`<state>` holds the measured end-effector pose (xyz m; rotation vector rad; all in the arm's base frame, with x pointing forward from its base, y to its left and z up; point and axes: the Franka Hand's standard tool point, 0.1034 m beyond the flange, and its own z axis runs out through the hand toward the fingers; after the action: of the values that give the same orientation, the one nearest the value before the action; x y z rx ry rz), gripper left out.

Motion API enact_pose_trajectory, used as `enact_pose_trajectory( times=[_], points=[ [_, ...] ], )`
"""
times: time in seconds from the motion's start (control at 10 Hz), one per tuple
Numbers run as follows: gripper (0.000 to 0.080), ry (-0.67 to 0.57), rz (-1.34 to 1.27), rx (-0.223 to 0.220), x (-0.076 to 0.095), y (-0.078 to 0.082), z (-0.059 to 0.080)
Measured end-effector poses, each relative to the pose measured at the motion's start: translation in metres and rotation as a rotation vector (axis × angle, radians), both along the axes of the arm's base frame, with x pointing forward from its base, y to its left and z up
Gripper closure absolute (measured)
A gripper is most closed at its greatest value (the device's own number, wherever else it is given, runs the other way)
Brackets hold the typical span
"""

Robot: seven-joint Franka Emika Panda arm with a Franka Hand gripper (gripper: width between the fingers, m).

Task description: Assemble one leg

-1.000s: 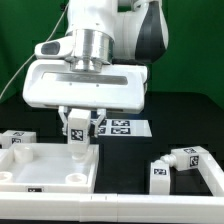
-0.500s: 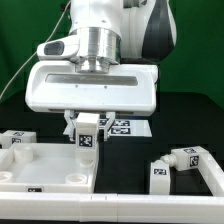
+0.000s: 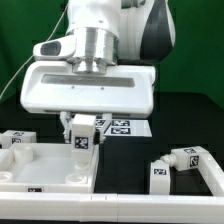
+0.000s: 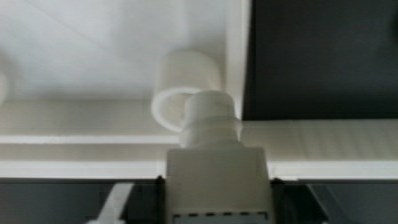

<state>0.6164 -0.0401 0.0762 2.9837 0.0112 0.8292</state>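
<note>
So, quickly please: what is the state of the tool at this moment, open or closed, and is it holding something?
The tool: closed, holding the leg upright between its fingers.

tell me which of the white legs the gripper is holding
The leg standing upright between the fingers of the gripper, over the panel corner. The two other legs at the exterior view's right sit apart from it, ungripped.
</note>
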Motion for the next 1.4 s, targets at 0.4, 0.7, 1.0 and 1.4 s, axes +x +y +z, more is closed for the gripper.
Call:
enact_pose_trajectory(
  times=[0.4, 0.7, 1.0, 1.4],
  points=[
    [0.0518, -0.010, -0.001, -0.007, 0.003, -0.006, -0.002],
    [0.0518, -0.047, 0.000, -0.016, 0.006, -0.004, -0.003],
    [0.0518, -0.055, 0.004, -0.015, 0.010, -0.001, -0.007],
    [0.0518, -0.033, 0.004, -0.012, 0.005, 0.000, -0.018]
  ],
)
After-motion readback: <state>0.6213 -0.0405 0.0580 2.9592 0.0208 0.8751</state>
